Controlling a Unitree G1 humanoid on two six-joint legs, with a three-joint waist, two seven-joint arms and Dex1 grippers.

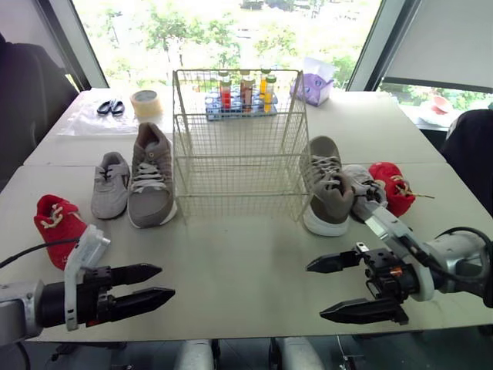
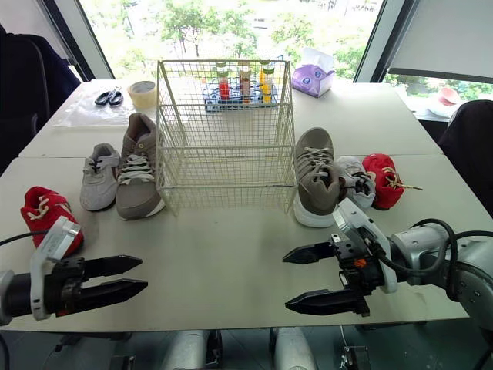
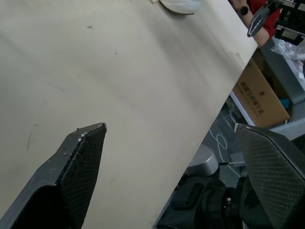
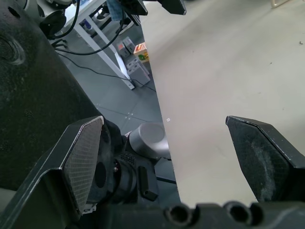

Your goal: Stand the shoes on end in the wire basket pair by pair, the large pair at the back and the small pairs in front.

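Note:
An empty wire basket [image 1: 239,146] stands mid-table. Left of it lie a large taupe shoe [image 1: 150,177], a small grey shoe [image 1: 110,185] and a small red shoe [image 1: 58,223]. On its right lie the matching large taupe shoe [image 1: 327,185], a small grey shoe [image 1: 366,189] and a red shoe [image 1: 391,185]. My left gripper [image 1: 166,281] hovers open near the front edge, right of the red shoe, holding nothing. In front of the right-hand shoes my right gripper [image 1: 315,290] is open wide and also holds nothing.
Behind the basket stands a blue rack of bottles [image 1: 243,96]. A tape roll [image 1: 145,102] and scissors [image 1: 110,106] lie at the back left, a tissue box [image 1: 314,83] at the back right. A cardboard box [image 3: 259,90] sits on the floor beyond the table edge.

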